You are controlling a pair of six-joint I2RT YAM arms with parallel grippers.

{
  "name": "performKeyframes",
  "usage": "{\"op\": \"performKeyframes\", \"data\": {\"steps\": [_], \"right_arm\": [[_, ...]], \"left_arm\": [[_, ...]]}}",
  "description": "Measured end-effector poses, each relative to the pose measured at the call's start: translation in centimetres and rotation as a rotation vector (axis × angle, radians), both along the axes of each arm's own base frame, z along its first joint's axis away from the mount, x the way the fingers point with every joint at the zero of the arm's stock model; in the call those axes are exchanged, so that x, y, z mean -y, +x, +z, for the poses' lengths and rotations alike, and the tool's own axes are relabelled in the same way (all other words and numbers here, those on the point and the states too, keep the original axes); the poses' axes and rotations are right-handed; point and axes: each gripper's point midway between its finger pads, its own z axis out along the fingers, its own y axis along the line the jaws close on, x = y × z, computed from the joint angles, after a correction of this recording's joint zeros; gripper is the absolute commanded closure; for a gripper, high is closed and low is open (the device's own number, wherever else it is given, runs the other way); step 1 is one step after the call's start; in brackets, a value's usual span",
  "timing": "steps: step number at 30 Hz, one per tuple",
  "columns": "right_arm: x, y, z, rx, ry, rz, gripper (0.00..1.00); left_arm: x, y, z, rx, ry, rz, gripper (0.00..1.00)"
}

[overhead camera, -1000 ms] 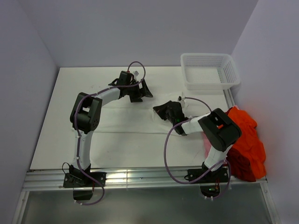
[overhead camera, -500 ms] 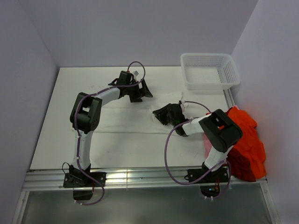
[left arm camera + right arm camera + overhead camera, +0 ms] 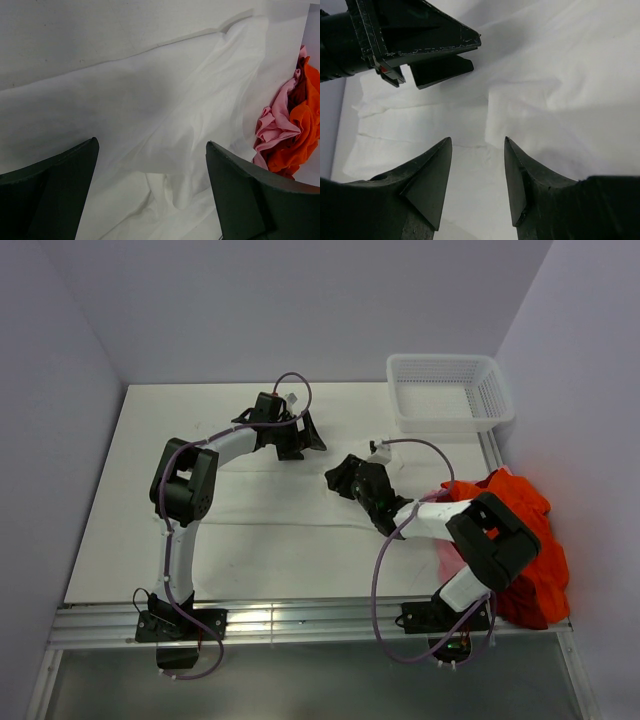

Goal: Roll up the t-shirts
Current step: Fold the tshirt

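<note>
A white t-shirt (image 3: 280,495) lies spread flat across the middle of the white table, with folds showing in the left wrist view (image 3: 150,115) and the right wrist view (image 3: 560,90). My left gripper (image 3: 306,443) hovers over its far edge, wide open (image 3: 151,143), holding nothing. My right gripper (image 3: 337,476) is low over a folded edge of the same shirt, open (image 3: 478,140), with only cloth beneath the gap. The left gripper (image 3: 420,40) shows just beyond it. Orange-red t-shirts (image 3: 530,540) lie heaped at the table's right edge (image 3: 300,130).
A white mesh basket (image 3: 497,400) stands at the far right corner. A pink cloth (image 3: 272,127) lies bunched against the orange-red heap. The right arm's elbow (image 3: 490,540) sits over that heap. Walls close in the table on the left, back and right.
My right gripper has opened and let go of the white cloth. Its elbow has swung out to the right over the orange-red heap. The left arm has not moved.
</note>
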Motion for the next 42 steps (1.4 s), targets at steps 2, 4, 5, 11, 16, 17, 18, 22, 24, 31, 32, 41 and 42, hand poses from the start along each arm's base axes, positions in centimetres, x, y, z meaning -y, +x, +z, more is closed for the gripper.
{"op": "performKeyframes", "data": {"steps": [2, 4, 5, 11, 16, 17, 18, 22, 24, 31, 32, 41, 42], "right_arm": [[0.0, 0.0, -0.2, 0.012, -0.031, 0.015, 0.46], [0.0, 0.0, -0.6, 0.015, -0.059, 0.024, 0.46], [0.0, -0.1, -0.9, 0.014, -0.071, 0.029, 0.46], [-0.3, -0.3, -0.9, 0.029, -0.087, 0.053, 0.45], [-1.5, -1.2, -1.0, 0.034, -0.099, 0.095, 0.42], [-1.8, -1.5, -1.1, 0.034, -0.101, 0.104, 0.42], [-2.1, -1.6, -1.2, 0.034, -0.104, 0.111, 0.42], [-3.0, -1.9, -2.0, 0.020, -0.128, 0.128, 0.42], [-3.4, -1.8, -2.5, 0.009, -0.144, 0.130, 0.42], [-4.3, -1.6, -3.9, -0.020, -0.187, 0.123, 0.42], [-4.2, -1.5, -4.0, -0.025, -0.195, 0.115, 0.42], [-3.8, 0.3, -3.3, -0.031, -0.244, 0.039, 0.43], [-3.7, 0.4, -3.3, -0.033, -0.252, 0.032, 0.44]], "left_arm": [[0.0, -0.1, -0.1, -0.003, 0.003, -0.001, 0.06], [-0.1, -0.1, -0.1, -0.004, 0.004, -0.002, 0.06], [-0.1, -0.1, -0.1, -0.004, 0.004, -0.002, 0.06], [-0.1, -0.1, -0.1, -0.006, 0.005, -0.002, 0.06], [-0.1, -0.2, -0.1, -0.009, 0.007, 0.000, 0.06], [-0.2, -0.2, -0.2, -0.010, 0.007, 0.000, 0.06], [-0.2, -0.2, -0.1, -0.010, 0.007, 0.000, 0.06], [-0.4, -0.5, 0.0, -0.012, 0.009, 0.002, 0.06], [-0.5, -0.7, 0.1, -0.011, 0.009, 0.002, 0.06], [-0.5, -0.8, 0.5, -0.005, 0.008, 0.003, 0.06], [-0.5, -0.8, 0.6, -0.004, 0.007, 0.003, 0.06], [-0.6, -0.8, 0.9, -0.001, 0.007, 0.004, 0.06], [-0.6, -0.8, 0.9, 0.000, 0.007, 0.004, 0.05]]}}
